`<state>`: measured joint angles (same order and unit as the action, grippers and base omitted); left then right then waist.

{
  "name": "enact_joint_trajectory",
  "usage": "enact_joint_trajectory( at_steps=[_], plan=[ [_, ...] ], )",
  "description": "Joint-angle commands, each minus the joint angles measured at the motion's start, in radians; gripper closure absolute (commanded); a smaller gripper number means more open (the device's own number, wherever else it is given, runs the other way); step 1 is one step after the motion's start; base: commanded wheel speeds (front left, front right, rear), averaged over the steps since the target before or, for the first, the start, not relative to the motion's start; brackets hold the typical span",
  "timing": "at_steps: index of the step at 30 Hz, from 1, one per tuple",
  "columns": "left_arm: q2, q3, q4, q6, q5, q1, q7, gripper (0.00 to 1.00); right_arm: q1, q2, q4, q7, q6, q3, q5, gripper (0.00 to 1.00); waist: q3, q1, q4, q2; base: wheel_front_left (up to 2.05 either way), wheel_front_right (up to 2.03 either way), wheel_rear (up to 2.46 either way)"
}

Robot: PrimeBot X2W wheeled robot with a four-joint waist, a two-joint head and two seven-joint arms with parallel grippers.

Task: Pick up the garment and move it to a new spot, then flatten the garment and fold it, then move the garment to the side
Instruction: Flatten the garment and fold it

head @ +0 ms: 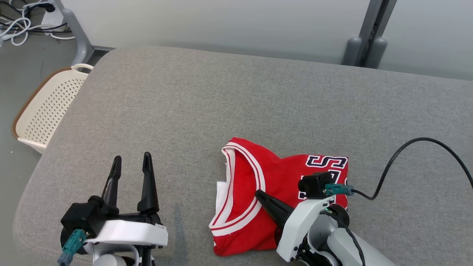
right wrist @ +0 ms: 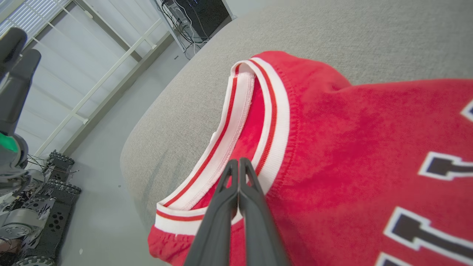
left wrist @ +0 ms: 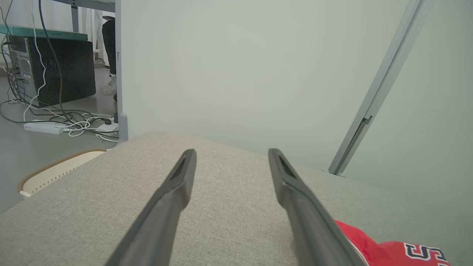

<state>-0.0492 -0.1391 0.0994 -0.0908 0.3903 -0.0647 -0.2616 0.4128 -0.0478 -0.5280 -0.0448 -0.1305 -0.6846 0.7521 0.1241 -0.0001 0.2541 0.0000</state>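
Grey fabric-covered table [head: 221, 103] before a pale wall, red garment [head: 273, 177] folded over near the front edge, right of centre.
Left gripper [head: 132, 156] above bare fabric well left of it, jaws wide apart; right gripper [head: 258, 193] over the garment's striped neckline, jaws pressed together. Cream basket [head: 48, 107] beside the table's left edge.

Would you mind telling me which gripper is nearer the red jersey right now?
Right. The right gripper is shut over the jersey at its white trim; the left gripper stands open over bare cushion beside it.
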Motion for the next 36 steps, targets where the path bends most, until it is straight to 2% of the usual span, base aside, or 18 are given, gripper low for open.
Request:
enact_joint_trajectory(
  at_steps=[1, 7, 16, 17, 19, 20, 21, 22, 27, 28, 32, 36],
  plan=[
    [-0.004, 0.003, 0.002, -0.002, 0.004, 0.002, -0.005, 0.00, 0.013, -0.006, -0.009, 0.008, -0.001, -0.009, 0.013, 1.00, 0.000, 0.0001, 0.003, 0.0000, 0.00, 0.00, 0.00],
    [-0.004, 0.003, 0.002, -0.005, 0.003, -0.004, -0.005, 0.00, 0.075, -0.006, -0.091, 0.057, -0.001, -0.098, 0.082, 1.00, -0.001, 0.0001, 0.013, 0.0000, 0.00, 0.00, 0.00],
    [-0.004, 0.002, -0.008, 0.001, -0.006, -0.006, -0.005, 0.00, 0.156, -0.006, -0.141, 0.209, -0.001, -0.085, 0.042, 1.00, -0.007, 0.0001, -0.024, 0.0000, 0.00, 0.00, 0.00],
    [-0.004, -0.001, -0.008, 0.002, -0.006, -0.009, -0.005, 0.00, 0.163, -0.006, -0.149, 0.231, -0.001, -0.075, 0.019, 0.95, -0.009, 0.0001, -0.029, 0.0000, 0.00, 0.00, 0.00],
    [-0.004, -0.008, -0.011, 0.004, -0.011, -0.014, -0.005, 0.00, 0.175, -0.006, -0.165, 0.267, -0.001, -0.043, -0.036, 0.64, -0.011, 0.0001, -0.039, 0.0000, 0.00, 0.00, 0.00],
    [-0.004, -0.013, -0.010, 0.005, -0.015, -0.017, -0.005, 0.00, 0.171, -0.006, -0.168, 0.279, -0.001, -0.022, -0.056, 0.40, -0.013, 0.0001, -0.044, 0.0000, 0.00, 0.00, 0.00],
    [-0.004, -0.016, -0.008, 0.007, -0.017, -0.019, -0.005, 0.00, 0.165, -0.006, -0.164, 0.289, -0.001, 0.002, -0.073, 0.07, -0.014, 0.0001, -0.049, 0.0000, 0.00, 0.00, 0.00],
    [-0.004, -0.019, -0.006, 0.009, -0.025, -0.023, -0.005, 0.00, 0.158, -0.005, -0.157, 0.297, -0.001, 0.029, -0.095, 0.00, -0.015, 0.0001, -0.054, 0.0000, 0.00, 0.00, 0.00],
    [-0.004, -0.039, -0.009, 0.011, -0.041, -0.033, -0.005, 0.00, 0.100, -0.006, -0.068, 0.311, 0.000, 0.200, -0.253, 0.00, -0.023, 0.0001, -0.084, 0.0000, 0.00, 0.00, 0.00],
    [-0.004, -0.039, -0.009, 0.011, -0.041, -0.033, -0.005, 0.00, 0.100, -0.006, -0.068, 0.311, 0.000, 0.200, -0.253, 0.00, -0.023, 0.0001, -0.084, 0.0000, 0.00, 0.00, 0.00],
    [-0.004, -0.043, -0.006, 0.008, -0.062, -0.038, -0.005, 0.00, -0.011, -0.006, 0.091, 0.310, 0.000, 0.353, -0.359, 0.00, -0.029, 0.0001, -0.110, 0.0000, 0.00, 0.00, 0.00],
    [-0.004, -0.038, 0.000, 0.007, -0.075, -0.021, -0.005, 0.00, -0.137, -0.005, 0.236, 0.310, -0.001, 0.480, -0.406, 0.00, -0.036, 0.0001, -0.133, 0.0000, 0.00, 0.00, 0.00]
  ],
)
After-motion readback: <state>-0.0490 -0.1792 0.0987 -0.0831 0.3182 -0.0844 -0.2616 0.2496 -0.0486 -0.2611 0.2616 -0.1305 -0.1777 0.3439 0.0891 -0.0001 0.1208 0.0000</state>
